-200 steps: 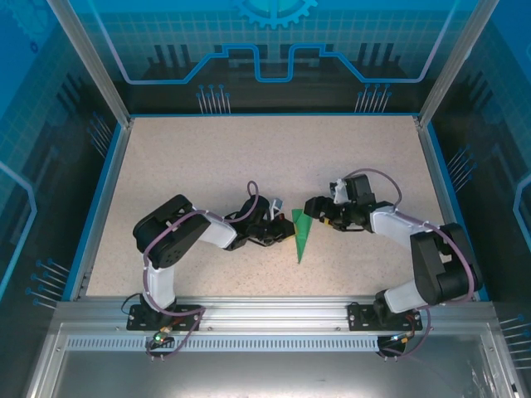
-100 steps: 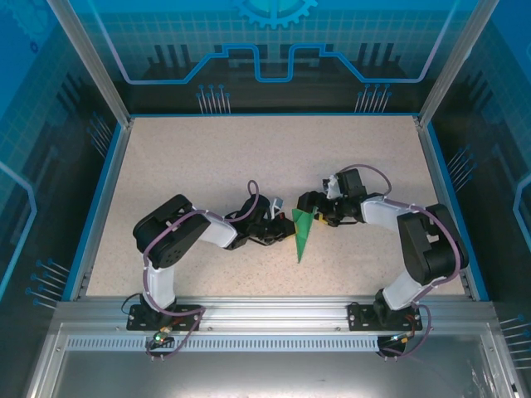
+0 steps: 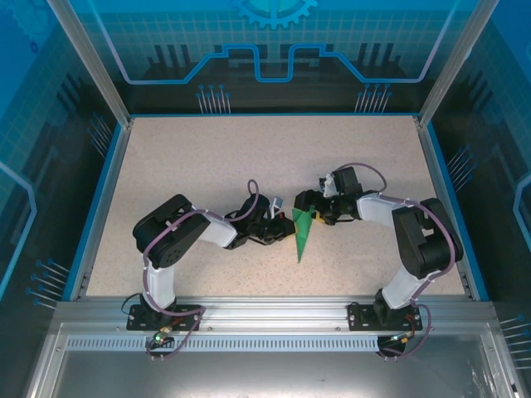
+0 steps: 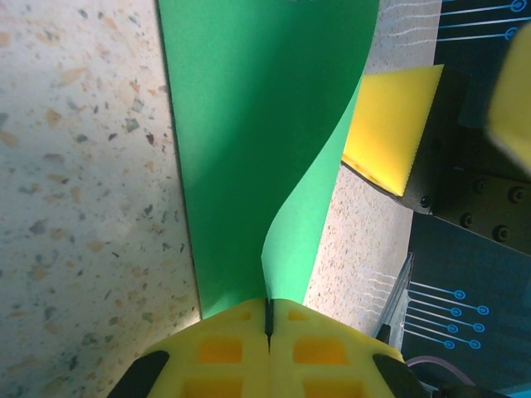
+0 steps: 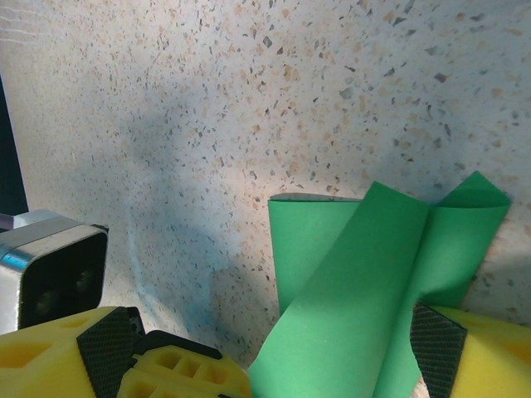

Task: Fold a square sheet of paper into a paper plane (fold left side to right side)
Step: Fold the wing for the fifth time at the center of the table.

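We have the paper plane (image 3: 303, 236) lying near the middle of the desk (image 3: 207, 157). It's a narrow green dart, its point aimed at the near edge and its wide end sitting between the two tools.

The left tool (image 3: 284, 230) reaches in low from the left with its yellow pads (image 4: 224, 352) pressed together, pinching the paper plane. In the left wrist view we see a green flap curl up off the flat layer and run straight into the seam between those pads.

Over on the other side, the right tool (image 3: 306, 206) sits at the wide end, spread wide. From the right wrist view, its two fingers (image 5: 124, 356) stand far apart at the bottom corners, and the raised flaps of the paper plane (image 5: 348, 282) rise in the gap between them. The right-hand finger is just beside the green edge, but we cannot tell whether it touches.

The rest of the paper lies flat on the speckled desk.
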Controlling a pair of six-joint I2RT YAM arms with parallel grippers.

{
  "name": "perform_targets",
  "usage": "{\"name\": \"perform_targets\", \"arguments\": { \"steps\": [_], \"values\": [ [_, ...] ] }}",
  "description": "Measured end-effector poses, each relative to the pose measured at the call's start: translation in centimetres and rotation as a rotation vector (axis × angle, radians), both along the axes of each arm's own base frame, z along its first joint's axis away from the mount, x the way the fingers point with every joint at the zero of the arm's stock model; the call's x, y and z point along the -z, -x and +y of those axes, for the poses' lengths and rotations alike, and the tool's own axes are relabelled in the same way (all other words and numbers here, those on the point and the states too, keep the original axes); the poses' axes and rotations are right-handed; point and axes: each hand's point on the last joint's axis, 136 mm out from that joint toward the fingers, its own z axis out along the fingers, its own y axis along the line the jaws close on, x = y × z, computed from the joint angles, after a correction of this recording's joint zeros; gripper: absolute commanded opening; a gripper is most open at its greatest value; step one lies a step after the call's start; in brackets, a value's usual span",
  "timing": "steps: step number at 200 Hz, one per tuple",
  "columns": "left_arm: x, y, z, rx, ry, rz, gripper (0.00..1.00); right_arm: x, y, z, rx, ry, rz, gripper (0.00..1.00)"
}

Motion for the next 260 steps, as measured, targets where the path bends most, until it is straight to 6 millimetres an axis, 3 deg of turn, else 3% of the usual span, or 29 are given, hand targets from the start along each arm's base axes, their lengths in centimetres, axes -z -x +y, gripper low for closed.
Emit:
{"name": "perform_targets", "arguments": {
  "steps": [219, 260],
  "values": [
    [0.4, -1.2, 0.7, 0.016, -0.060, -0.015, 0.00, 1.0, -0.3, 0.3, -0.046, 0.109, 0.033, 0.91],
    [1.4, -1.1, 0.7, 0.018, -0.074, -0.001, 0.00, 0.9, -0.3, 0.3, -0.047, 0.108, 0.032, 0.91]
  ]
}}
